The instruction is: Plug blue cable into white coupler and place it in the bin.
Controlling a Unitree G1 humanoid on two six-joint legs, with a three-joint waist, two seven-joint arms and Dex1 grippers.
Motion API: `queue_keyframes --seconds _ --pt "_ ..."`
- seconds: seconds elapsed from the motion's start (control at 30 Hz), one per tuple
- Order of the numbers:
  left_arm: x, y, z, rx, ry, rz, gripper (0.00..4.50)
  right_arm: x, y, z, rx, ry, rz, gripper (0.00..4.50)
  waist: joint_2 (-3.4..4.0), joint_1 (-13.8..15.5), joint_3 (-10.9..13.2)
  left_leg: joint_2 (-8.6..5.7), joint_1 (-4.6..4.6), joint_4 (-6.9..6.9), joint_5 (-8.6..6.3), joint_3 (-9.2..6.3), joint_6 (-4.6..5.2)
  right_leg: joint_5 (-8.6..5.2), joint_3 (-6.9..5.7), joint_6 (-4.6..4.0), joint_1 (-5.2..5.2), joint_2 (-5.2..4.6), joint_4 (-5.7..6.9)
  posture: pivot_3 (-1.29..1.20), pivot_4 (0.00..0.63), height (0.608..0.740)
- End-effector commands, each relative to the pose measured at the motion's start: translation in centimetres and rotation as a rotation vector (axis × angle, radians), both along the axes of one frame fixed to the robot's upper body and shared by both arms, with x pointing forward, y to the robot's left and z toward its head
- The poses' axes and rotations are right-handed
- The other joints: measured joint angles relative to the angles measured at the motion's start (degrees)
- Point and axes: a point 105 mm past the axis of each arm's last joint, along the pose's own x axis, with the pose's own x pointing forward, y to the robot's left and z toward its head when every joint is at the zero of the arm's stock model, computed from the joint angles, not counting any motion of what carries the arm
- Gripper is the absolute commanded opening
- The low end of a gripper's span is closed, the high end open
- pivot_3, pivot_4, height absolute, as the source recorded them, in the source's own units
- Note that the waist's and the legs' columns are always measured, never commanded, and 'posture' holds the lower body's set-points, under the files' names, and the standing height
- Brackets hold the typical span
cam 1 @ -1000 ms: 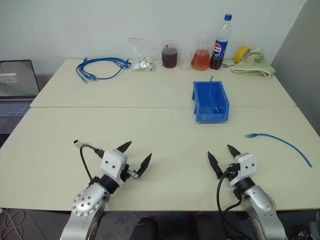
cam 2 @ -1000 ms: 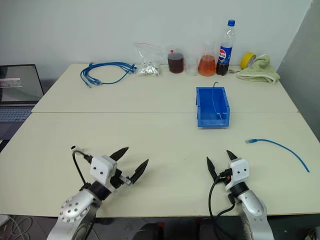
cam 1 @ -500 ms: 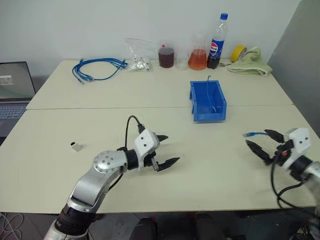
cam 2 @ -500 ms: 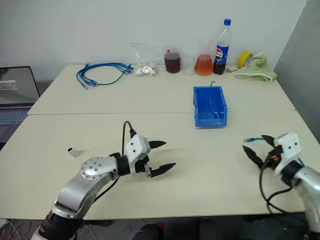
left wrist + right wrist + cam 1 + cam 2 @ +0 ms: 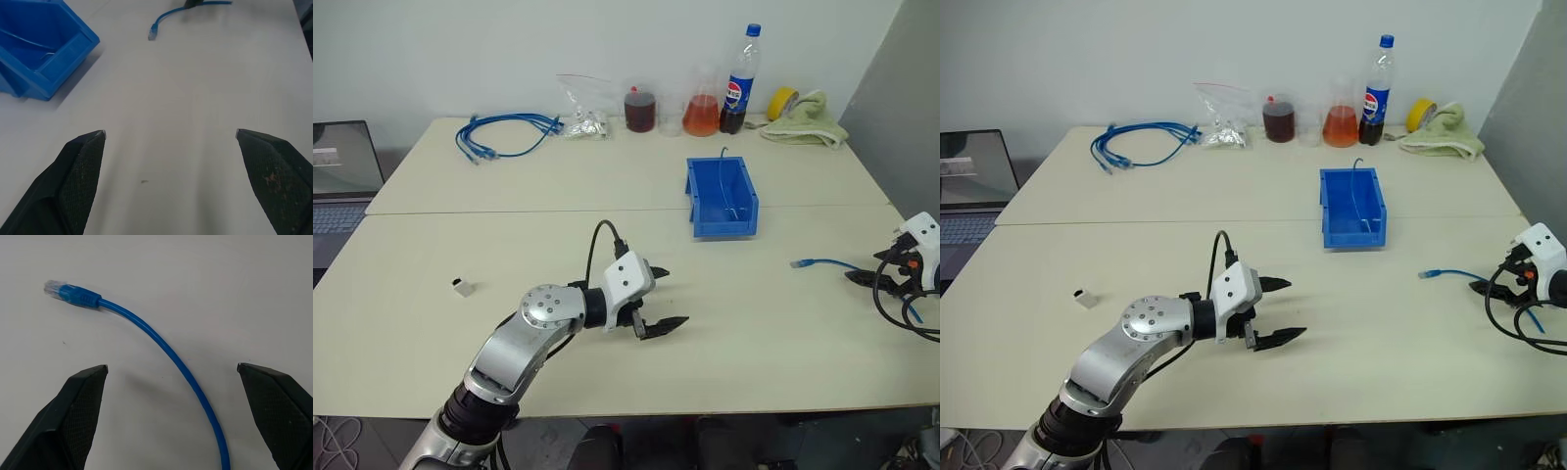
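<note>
The blue cable (image 5: 815,263) lies on the table at the right, with its clear plug pointing toward the middle. My right gripper (image 5: 869,269) is open just above the cable's middle stretch (image 5: 161,342), one finger on each side and nothing gripped. The white coupler (image 5: 462,287) sits alone on the table at the left. My left gripper (image 5: 674,297) is open and empty over the table's middle, pointing right toward the cable's plug (image 5: 152,34). The blue bin (image 5: 722,196) stands upright behind the middle, with a thin wire inside it.
Along the back edge are a coiled bundle of blue cables (image 5: 504,134), a clear bag (image 5: 582,110), two flasks of dark and orange liquid (image 5: 702,116), a cola bottle (image 5: 740,69), yellow tape and a green cloth (image 5: 808,125). A laptop (image 5: 337,166) sits far left.
My left gripper swung right to the table's middle, leaving the white coupler in plain sight. My right gripper swept right and came over the blue cable. Both stayed open.
</note>
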Motion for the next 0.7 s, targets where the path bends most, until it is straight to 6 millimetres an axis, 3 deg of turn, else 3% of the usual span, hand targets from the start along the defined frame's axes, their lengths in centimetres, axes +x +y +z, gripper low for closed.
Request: queue_keyframes --seconds 0.03,0.17,0.47,0.7 --pt "-0.4 -0.7 1.3 -0.010 -0.058 -0.045 4.47 0.3 -1.2 0.3 -0.029 0.038 -0.038 4.50 0.00 0.04 0.00 -0.01 -0.04 0.05 0.01 0.00 -0.03 0.00 0.00 0.00 -0.02 -0.03 0.01 0.00 0.150 0.740" --pt "-0.3 -1.0 1.5 -0.007 -0.068 -0.058 4.50 0.6 -0.8 -0.5 -0.001 0.099 -0.046 4.07 0.00 0.07 0.00 -0.01 -0.12 0.14 0.04 -0.02 -0.09 0.00 -0.03 0.00 -0.01 -0.14 -0.03 0.00 0.150 0.740" --pt "-0.3 -0.7 1.4 0.007 -0.070 -0.067 4.50 0.5 1.2 -2.8 -0.088 0.191 0.131 1.83 0.00 0.03 0.00 -0.03 -0.13 0.34 0.04 -0.04 -0.09 0.02 -0.07 0.02 0.08 -0.21 0.02 0.00 0.150 0.740" --pt "-0.3 -0.6 1.2 0.014 -0.069 -0.076 4.50 0.2 1.8 -3.3 -0.099 0.219 0.196 0.12 -0.01 -0.04 -0.01 -0.02 -0.08 0.48 0.03 -0.05 -0.08 0.06 -0.07 0.09 0.14 -0.15 0.05 0.00 0.150 0.740"
